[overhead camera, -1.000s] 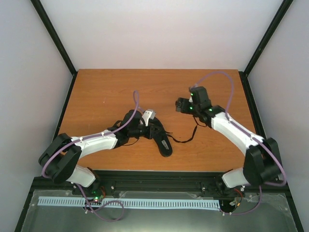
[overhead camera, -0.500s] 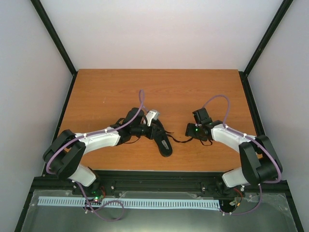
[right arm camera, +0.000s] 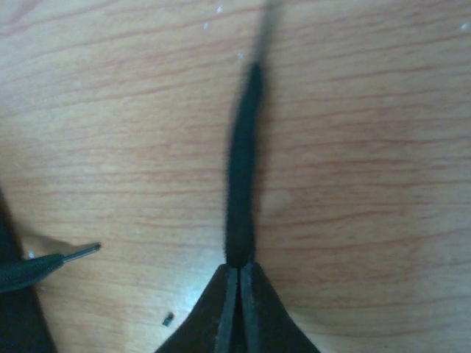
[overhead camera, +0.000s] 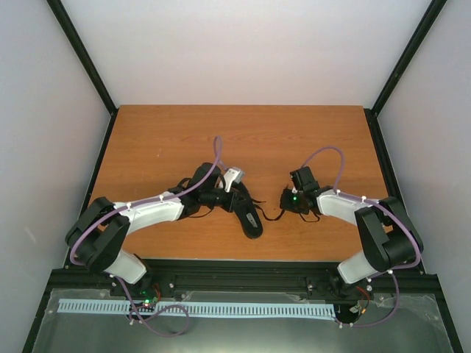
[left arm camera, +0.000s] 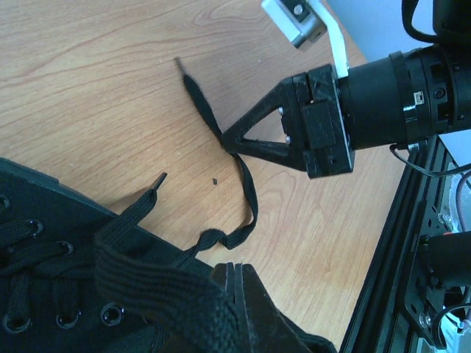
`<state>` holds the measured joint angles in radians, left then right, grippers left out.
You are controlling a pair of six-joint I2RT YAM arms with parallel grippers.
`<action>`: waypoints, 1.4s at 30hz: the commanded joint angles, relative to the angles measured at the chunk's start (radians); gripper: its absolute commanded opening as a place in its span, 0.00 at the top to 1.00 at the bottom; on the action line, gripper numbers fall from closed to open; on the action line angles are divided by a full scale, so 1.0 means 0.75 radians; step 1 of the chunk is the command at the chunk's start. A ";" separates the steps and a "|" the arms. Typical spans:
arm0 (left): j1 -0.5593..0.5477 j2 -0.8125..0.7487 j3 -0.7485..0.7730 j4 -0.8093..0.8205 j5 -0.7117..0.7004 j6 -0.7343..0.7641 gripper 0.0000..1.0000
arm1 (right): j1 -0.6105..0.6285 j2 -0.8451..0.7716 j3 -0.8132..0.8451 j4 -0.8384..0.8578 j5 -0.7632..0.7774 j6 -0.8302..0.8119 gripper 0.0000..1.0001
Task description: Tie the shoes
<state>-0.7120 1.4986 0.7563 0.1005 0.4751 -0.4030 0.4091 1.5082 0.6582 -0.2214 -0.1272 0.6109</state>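
Shoe (overhead camera: 250, 218) lies nearest the arm bases, a little left of the middle of the table (overhead camera: 154, 140). It sits slanted, its near end toward the front edge and its far end up and to the left, with a small pale label showing.

Over the far end of the shoe sits the left gripper (overhead camera: 228, 198), held above it. Its jaws are pressed together, and in the left wrist view a broad strand (left arm camera: 147, 283) of black lacing bends from its loose end in under the tips, pinched there.

Right of the shoe and apart from it, the right gripper (overhead camera: 283, 200) is down on the wood. Its jaws are closed to a narrow seam on the lace (overhead camera: 268, 213), gripping it partway along. From the shoe the lace curls across the table to the tips, and its free end lies flat on the wood beyond them.

A second lace tip (left arm camera: 157, 179) lies loose beside the shoe, between it and the right gripper. A speck (left arm camera: 213, 180) sits on the wood near it.
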 commanded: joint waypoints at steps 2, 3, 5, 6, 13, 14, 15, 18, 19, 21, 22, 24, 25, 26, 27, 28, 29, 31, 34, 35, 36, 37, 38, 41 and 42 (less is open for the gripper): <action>0.011 0.038 0.088 -0.030 -0.005 0.043 0.99 | 0.009 -0.049 0.029 -0.051 -0.015 -0.075 0.97; 0.011 0.052 0.098 -0.025 0.005 0.044 0.98 | 0.010 -0.103 0.051 -0.074 0.006 -0.098 0.97; 0.011 0.062 0.112 -0.015 0.029 0.048 0.95 | 0.009 -0.221 0.097 -0.110 0.021 -0.151 0.97; 0.011 0.069 0.116 -0.008 0.043 0.051 0.94 | 0.009 -0.276 0.126 -0.121 0.009 -0.183 0.97; 0.011 0.136 0.180 0.005 0.137 0.083 0.84 | 0.009 -0.454 0.348 -0.118 -0.138 -0.232 0.97; 0.011 0.143 0.186 0.007 0.141 0.084 0.83 | 0.009 -0.454 0.369 -0.107 -0.165 -0.227 0.97; 0.011 0.149 0.192 0.008 0.143 0.085 0.82 | 0.010 -0.453 0.388 -0.094 -0.193 -0.223 0.97; 0.011 0.159 0.208 0.011 0.151 0.089 0.80 | 0.010 -0.441 0.426 -0.069 -0.255 -0.213 0.97; 0.011 0.156 0.210 0.010 0.149 0.092 0.80 | 0.009 -0.437 0.440 -0.070 -0.255 -0.217 0.97; 0.011 0.148 0.204 0.007 0.122 0.096 0.81 | 0.010 -0.421 0.453 -0.112 -0.196 -0.225 0.97; 0.011 0.141 0.200 0.002 0.098 0.091 0.84 | 0.010 -0.411 0.444 -0.140 -0.133 -0.224 0.95; 0.011 0.129 0.185 0.003 0.058 0.080 0.88 | 0.009 -0.373 0.403 -0.193 -0.011 -0.223 0.80; 0.012 0.126 0.177 0.009 0.048 0.074 0.88 | 0.009 -0.346 0.377 -0.208 0.031 -0.225 0.75; 0.011 0.121 0.170 0.014 0.042 0.068 0.88 | 0.010 -0.319 0.352 -0.218 0.063 -0.228 0.73; 0.011 0.117 0.159 0.021 0.038 0.061 0.88 | 0.010 -0.292 0.321 -0.216 0.082 -0.228 0.70; 0.011 0.114 0.152 0.027 0.034 0.057 0.89 | 0.009 -0.266 0.291 -0.206 0.085 -0.227 0.67; 0.011 0.113 0.144 0.032 0.032 0.053 0.88 | 0.010 -0.238 0.266 -0.195 0.074 -0.226 0.63; 0.011 0.107 0.130 0.039 0.032 0.050 0.89 | 0.011 -0.171 0.228 -0.175 0.033 -0.231 0.58; 0.011 0.100 0.111 0.050 0.040 0.048 0.87 | 0.011 -0.059 0.190 -0.142 0.002 -0.240 0.53; 0.011 0.100 0.109 0.051 0.044 0.048 0.86 | 0.012 -0.035 0.184 -0.133 -0.007 -0.243 0.52; 0.011 0.100 0.106 0.051 0.047 0.050 0.85 | 0.012 -0.015 0.178 -0.118 -0.015 -0.247 0.52; 0.011 0.099 0.101 0.050 0.047 0.050 0.85 | 0.013 -0.002 0.170 -0.101 -0.024 -0.249 0.51; 0.011 0.098 0.100 0.050 0.048 0.052 0.84 | 0.013 0.009 0.163 -0.083 -0.031 -0.250 0.51; 0.011 0.101 0.098 0.042 0.050 0.059 0.82 | 0.012 0.053 0.172 -0.049 -0.052 -0.263 0.51; 0.011 0.101 0.099 0.039 0.049 0.061 0.82 | 0.013 0.071 0.187 -0.044 -0.055 -0.270 0.51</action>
<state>-0.7113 1.5993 0.8268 0.1055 0.5083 -0.3645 0.4133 1.5303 0.7788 -0.3229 -0.1467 0.4313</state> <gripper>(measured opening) 0.177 0.493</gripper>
